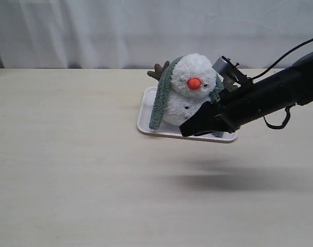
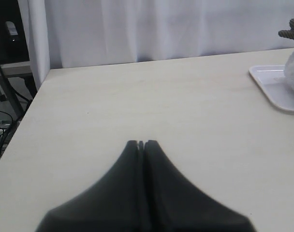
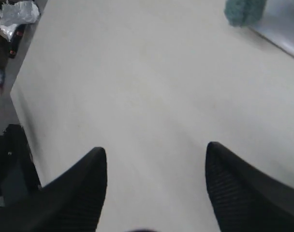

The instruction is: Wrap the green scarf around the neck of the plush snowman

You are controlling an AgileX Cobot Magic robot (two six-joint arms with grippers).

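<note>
Black right claw (image 3: pixel 156 150) stands partly open and empty above the pale bench (image 1: pixel 69 180), low in front of the plush snowman (image 1: pixel 185 105), probably poised to take a scarf end. It sits upright on a white tray (image 1: pixel 146 121), orange nose forward. Behind its head runs the green scarf (image 1: pixel 160 100), one end hanging to the tray, the other partly hidden by the arm; the ends look uncrossed. Left claw (image 2: pixel 141 143), shut and empty, waits well apart from the tray.
</note>
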